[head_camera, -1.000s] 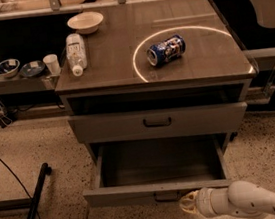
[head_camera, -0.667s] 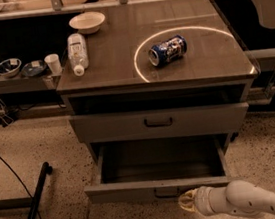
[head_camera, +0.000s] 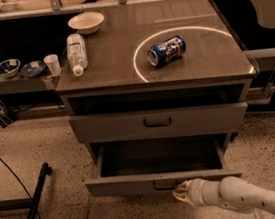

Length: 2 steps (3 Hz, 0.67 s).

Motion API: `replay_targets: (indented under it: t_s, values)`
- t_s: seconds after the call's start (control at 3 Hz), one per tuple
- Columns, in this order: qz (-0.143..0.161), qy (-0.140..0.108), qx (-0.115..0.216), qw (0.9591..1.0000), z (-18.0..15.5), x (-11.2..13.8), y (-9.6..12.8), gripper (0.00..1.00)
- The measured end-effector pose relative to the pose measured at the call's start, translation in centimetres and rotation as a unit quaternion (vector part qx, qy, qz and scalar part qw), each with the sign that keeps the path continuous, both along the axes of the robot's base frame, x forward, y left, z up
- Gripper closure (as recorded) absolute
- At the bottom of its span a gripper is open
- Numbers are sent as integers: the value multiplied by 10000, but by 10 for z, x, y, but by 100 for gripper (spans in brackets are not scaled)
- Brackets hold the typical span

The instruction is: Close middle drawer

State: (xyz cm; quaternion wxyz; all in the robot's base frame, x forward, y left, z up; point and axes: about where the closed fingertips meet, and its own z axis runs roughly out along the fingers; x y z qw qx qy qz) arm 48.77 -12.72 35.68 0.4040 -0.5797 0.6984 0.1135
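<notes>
The middle drawer [head_camera: 162,180] is the grey drawer pulled out low on the cabinet. It has a slim flat front, a small dark centre pull, and a bare grey box interior [head_camera: 158,155]. My gripper [head_camera: 182,193], cream-white on a white arm reaching in from the lower right, is right at the drawer's front, just right of and below the pull. It looks to be touching the front. The drawer stands well out from the cabinet.
Above it is a taller grey drawer front [head_camera: 158,122], nearly closed. The cabinet top [head_camera: 120,58] holds a blue can [head_camera: 166,50] lying inside a lit ring, a plastic bottle [head_camera: 76,53] and a white bowl [head_camera: 86,22]. A side shelf [head_camera: 13,83] has bowls and a cup [head_camera: 51,64]. A black pole [head_camera: 34,206] lies on the floor at left.
My gripper has moved level toward the cabinet against the drawer front. The middle drawer has slid in a little.
</notes>
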Motion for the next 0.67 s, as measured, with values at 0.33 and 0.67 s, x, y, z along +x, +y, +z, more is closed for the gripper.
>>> replay_targets:
  t_s: [0.33,0.67]
  values:
    - [-223,-298,277,9989,6,30,-1,100]
    - [-390,-640,570,9956,-4,55,-7,100]
